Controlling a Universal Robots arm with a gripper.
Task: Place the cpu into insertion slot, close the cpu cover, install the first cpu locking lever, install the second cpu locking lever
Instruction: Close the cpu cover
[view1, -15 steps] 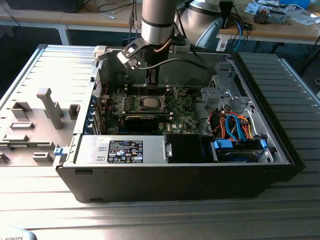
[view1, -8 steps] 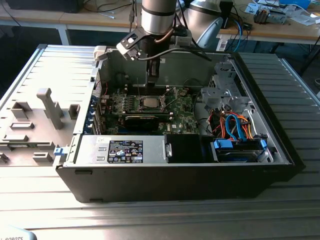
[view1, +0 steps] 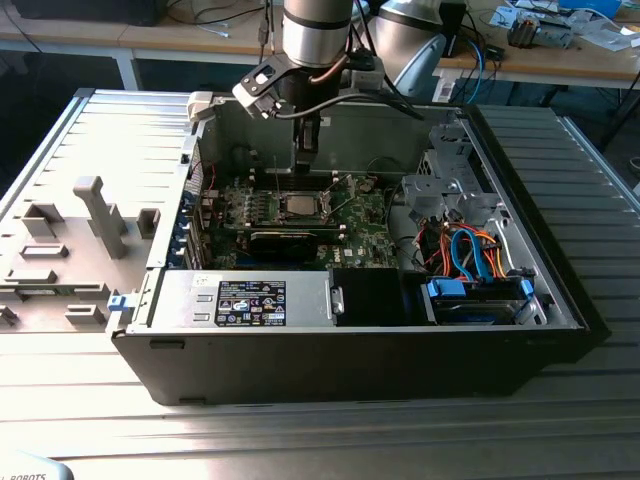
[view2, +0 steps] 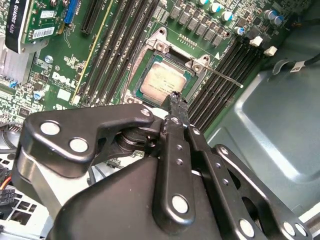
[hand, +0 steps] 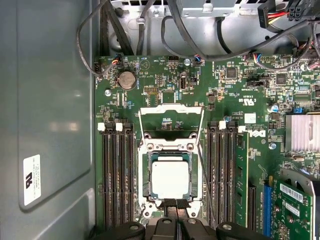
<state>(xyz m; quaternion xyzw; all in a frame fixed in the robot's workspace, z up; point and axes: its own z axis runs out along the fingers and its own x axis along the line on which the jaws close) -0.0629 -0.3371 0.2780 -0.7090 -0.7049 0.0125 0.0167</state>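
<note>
Jaws are sitting pressed together, gripping nothing. The gripper (view2: 175, 98) is hanging tip-down over the socket edge opposite the cover's hinge. In the exterior view it is riding clear above the board, not touching.

The cpu (hand: 170, 178) is lying flat in the insertion slot (hand: 146, 180), silver top facing up, and its edges are looking square to the frame in both wrist views. The cpu cover (hand: 170, 107) is standing open, tilted up on the far side of the socket from the gripper, with the green circuit board (hand: 165, 75) showing through its window. One locking lever (view2: 225, 78) is sticking out as a thin rod over the black memory slots (hand: 117, 175), holding nothing down. I am not making out the second lever with any certainty.

Further out, the open computer case (view1: 350, 360) is lying on a ribbed metal table (view1: 300, 440).

Risks, as I am judging them:
- **Chip:** the shut tip is hovering close to the chip's rim, so a low or off-line sweep could nudge the chip askew in the socket or load its contacts.
- **Cover:** the frame is thin, so a narrow tip could slip off it and let it fall unevenly onto the chip.
- **Lever:** the rod is looking springy, so it could skate off the tip and flick into the memory slots.
</note>
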